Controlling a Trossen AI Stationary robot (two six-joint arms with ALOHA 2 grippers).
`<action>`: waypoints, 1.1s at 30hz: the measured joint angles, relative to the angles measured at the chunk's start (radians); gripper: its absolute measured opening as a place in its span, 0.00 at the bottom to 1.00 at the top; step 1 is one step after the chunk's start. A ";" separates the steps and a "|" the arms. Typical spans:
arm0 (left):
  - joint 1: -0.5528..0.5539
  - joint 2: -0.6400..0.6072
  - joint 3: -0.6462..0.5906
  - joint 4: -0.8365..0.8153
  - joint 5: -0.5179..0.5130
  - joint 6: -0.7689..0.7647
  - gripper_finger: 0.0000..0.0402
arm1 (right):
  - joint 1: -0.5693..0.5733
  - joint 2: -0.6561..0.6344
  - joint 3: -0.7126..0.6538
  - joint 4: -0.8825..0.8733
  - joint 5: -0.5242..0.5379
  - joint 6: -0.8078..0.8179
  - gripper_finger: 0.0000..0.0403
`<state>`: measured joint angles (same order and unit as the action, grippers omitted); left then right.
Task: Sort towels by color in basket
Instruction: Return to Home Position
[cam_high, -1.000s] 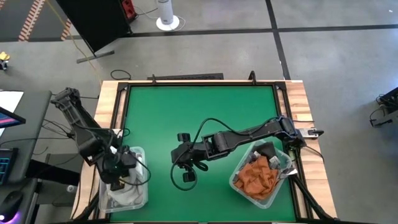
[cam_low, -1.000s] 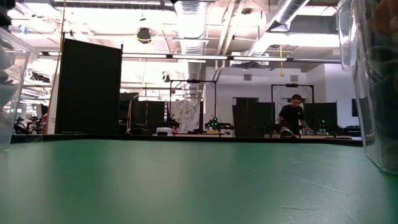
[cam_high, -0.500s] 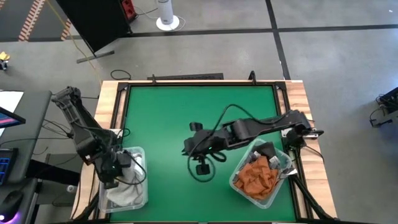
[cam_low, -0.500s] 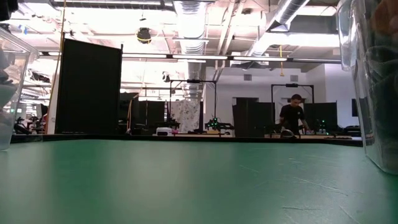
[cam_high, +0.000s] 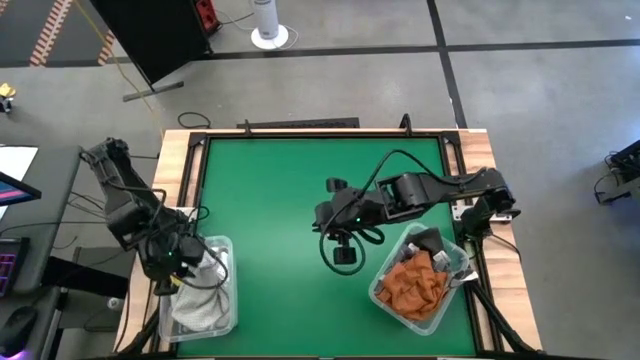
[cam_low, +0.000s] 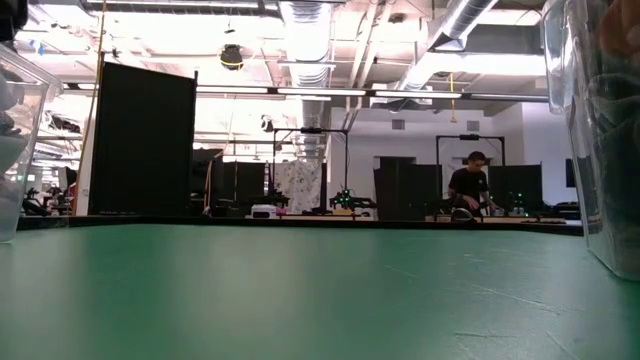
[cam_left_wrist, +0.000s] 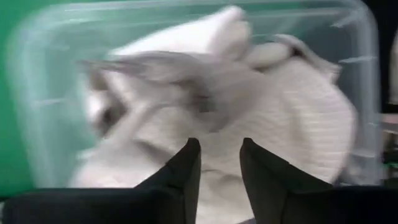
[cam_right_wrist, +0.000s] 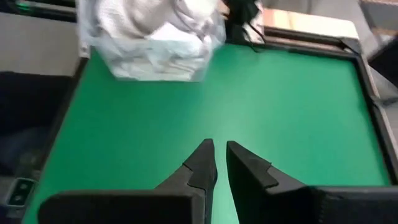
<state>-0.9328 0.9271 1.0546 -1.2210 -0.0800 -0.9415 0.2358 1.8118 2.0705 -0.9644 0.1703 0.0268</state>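
- The white and pale grey cloth towels (cam_high: 195, 305) lie heaped in a clear plastic bin (cam_high: 232, 300) at the lower left of the high view. The rust-orange towels (cam_high: 412, 285) fill a second clear plastic bin (cam_high: 377, 292) at the lower right, with a darker grey and checked cloth (cam_high: 440, 255) at its upper edge. With every towel in view lying in a bin, the sorting looks finished.
- The left gripper (cam_high: 168, 272) hovers over the upper left corner of the pale bin. In its wrist view the fingers (cam_left_wrist: 186, 168) stand a little apart with nothing between them, the white heap just below.
- The right gripper (cam_high: 343, 252) hangs over the green table mat (cam_high: 270, 190) near mid-frame, just left of the orange bin. Its fingers (cam_right_wrist: 202, 165) are almost together and empty — there is nothing left to carry.
- By my reading, only parking both arms remains.
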 joint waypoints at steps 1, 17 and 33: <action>0.013 0.000 0.009 -0.029 -0.010 0.006 0.27 | -0.002 -0.001 0.000 -0.016 0.013 0.003 0.18; 0.082 -0.025 0.112 0.267 -0.774 0.550 0.28 | -0.046 -0.161 -0.111 0.077 0.059 -0.023 0.16; 0.097 -0.238 -0.032 0.473 -0.946 0.840 0.17 | -0.115 -0.703 -1.158 0.974 0.013 -0.004 0.12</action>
<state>-0.8360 0.6890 1.0229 -0.7483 -1.0263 -0.1016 0.1207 1.1088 0.9126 0.0097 0.1833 0.0232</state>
